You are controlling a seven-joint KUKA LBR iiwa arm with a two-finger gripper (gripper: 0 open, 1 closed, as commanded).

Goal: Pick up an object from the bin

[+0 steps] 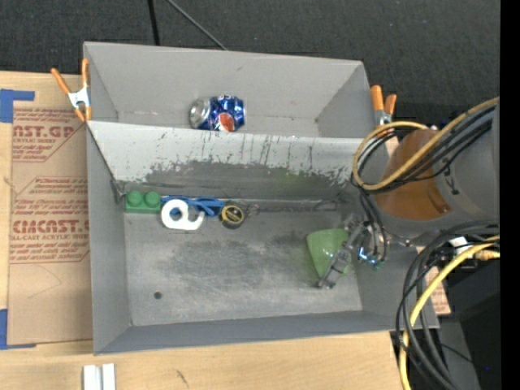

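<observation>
Grey metal bin, floor scuffed. A crushed blue, red and white can is seen up on the far slope. Along the floor's far edge are laid a green two-stud brick, a white tape roll, a blue piece and a small dark ring. A pale green translucent piece is found at the right.

The gripper lies across the right side of a pale green, see-through thing near the bin's right wall, covering that side, so what kind of thing it is cannot be told. Along the back edge of the floor a blue piece is half hidden behind a white ring. Next to it, a dark round thing with a gold rim is too small to name, as is a dark speck toward the front left corner. The crushed can's print is unreadable — and the arm runs off the picture's right edge.
</observation>
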